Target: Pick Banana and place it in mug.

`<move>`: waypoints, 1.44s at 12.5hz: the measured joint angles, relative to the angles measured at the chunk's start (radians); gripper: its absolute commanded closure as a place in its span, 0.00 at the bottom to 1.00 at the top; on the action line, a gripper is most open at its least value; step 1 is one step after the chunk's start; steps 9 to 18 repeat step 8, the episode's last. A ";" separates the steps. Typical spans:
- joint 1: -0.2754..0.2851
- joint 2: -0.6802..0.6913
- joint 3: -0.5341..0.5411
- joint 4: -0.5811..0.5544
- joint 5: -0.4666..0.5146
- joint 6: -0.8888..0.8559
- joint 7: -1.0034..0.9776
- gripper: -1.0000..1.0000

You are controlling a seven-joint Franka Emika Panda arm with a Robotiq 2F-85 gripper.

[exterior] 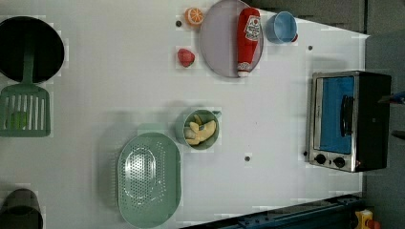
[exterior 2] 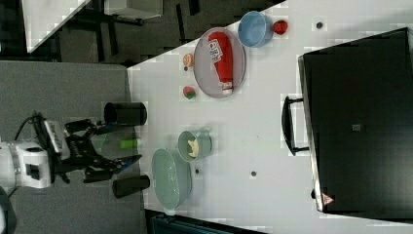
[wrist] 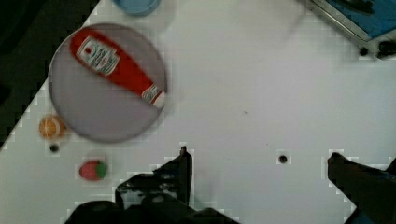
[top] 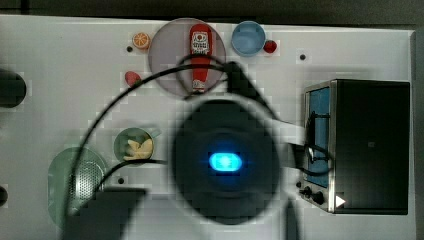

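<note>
Banana (exterior: 200, 132): lies inside the mug (exterior: 180, 129), so the placing looks done; well apart from the tool. 
Mug: upright on the counter (exterior: 119, 71), just beside the colander (exterior: 148, 186). 
Tool (wrist: 259, 175): spread wide, holding nothing, touching nothing, raised over bare counter near the ketchup bottle (wrist: 114, 65) on its plate (wrist: 84, 107).

arm: raised, off the table's edge in right view | gripper (wrist: 259, 161): jaws spread wide, nothing held
</note>
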 measured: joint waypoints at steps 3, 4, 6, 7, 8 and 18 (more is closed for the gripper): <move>-0.017 0.006 -0.093 0.003 -0.013 -0.096 -0.025 0.00; -0.025 0.005 -0.106 0.003 -0.011 -0.101 -0.040 0.00; -0.029 0.007 -0.078 -0.002 0.018 -0.070 -0.040 0.00; -0.018 0.010 -0.055 -0.003 -0.012 -0.075 -0.041 0.00; -0.009 0.013 -0.043 -0.001 -0.011 -0.082 -0.052 0.00; -0.009 0.013 -0.043 -0.001 -0.011 -0.082 -0.052 0.00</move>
